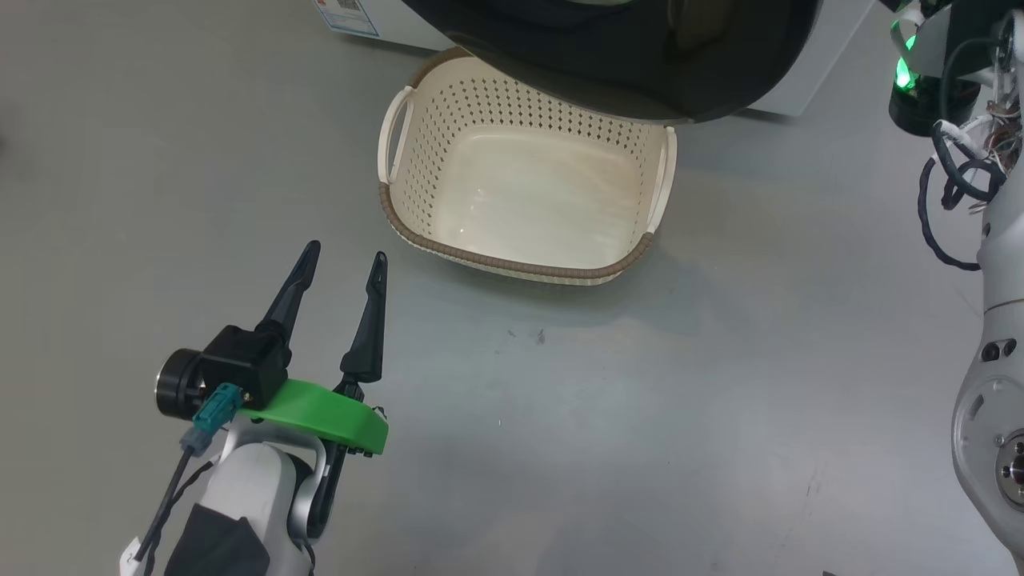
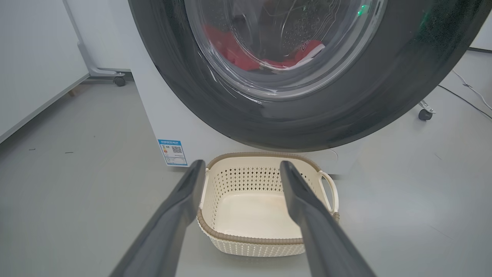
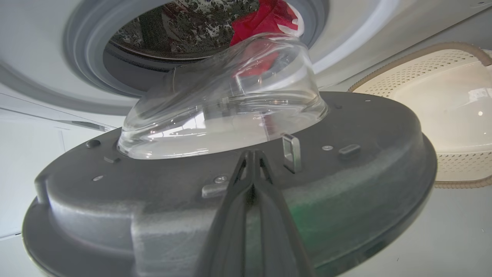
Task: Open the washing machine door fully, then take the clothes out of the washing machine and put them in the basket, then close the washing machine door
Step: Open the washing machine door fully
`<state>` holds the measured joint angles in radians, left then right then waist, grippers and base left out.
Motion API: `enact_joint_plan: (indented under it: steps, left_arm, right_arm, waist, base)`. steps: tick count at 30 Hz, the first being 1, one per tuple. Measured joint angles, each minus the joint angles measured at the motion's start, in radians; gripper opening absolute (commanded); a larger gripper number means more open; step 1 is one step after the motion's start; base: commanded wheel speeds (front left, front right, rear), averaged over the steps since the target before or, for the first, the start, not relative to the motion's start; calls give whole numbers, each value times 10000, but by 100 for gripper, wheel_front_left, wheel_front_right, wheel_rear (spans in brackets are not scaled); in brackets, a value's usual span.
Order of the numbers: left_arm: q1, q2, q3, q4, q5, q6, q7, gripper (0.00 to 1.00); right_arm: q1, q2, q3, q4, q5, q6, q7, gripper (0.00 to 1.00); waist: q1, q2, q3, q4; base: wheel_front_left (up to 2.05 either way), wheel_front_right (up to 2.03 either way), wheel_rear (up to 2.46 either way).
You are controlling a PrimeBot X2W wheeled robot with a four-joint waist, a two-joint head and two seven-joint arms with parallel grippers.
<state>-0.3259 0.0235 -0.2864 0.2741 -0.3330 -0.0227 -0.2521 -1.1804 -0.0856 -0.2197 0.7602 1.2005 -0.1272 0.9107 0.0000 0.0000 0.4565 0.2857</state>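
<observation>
Washing machine door [image 3: 346, 173] part-open over empty basket [image 1: 512, 260]; clothes [image 3: 269, 15] in drum [image 3: 173, 27]. Right jaws shut, at door's inner face; left jaws wide, empty. Risk: slipping off, door swinging back.

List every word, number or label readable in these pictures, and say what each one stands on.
Blue label with a QR code, low on the washing machine front: print too small to read.
White marks on the red clothes behind the door glass: too blurred to tell whether they are print.
No other text.
</observation>
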Motion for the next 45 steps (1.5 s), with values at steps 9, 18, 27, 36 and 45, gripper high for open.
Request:
enact_joint_plan:
  steps: [9, 18, 27, 36, 45]
  left_arm:
    - [189, 4, -4, 38, -29, 42, 0, 100]
    - [353, 8, -10, -6, -136, 88, 0, 100]
    - [390, 10, 27, -65, -174, 182, 0, 100]
    - [396, 15, 232, -36, -171, 186, 0, 100]
    - [452, 21, 324, 38, -161, 186, 0, 100]
  right_arm:
    - [677, 92, 186, 52, 301, 13, 261, 0]
    - [823, 107, 318, -67, 311, 12, 257, 0]
    - [1209, 144, 817, -777, -510, 961, -815, 0]
    - [2269, -531, 1996, -1315, -2416, 2456, -2276, 0]
    - [3470, -802, 2830, -2002, -3639, 2495, -3883, 0]
  waist:
    - [0, 0, -507, -57]
    - [0, 0, -740, -112]
    - [0, 0, -840, -210]
    - [0, 0, -1289, -467]
    - [0, 0, -1879, -791]
  base:
    - [0, 0, 0]
    - [0, 0, 0]
    - [0, 0, 0]
    - [0, 0, 0]
    - [0, 0, 0]
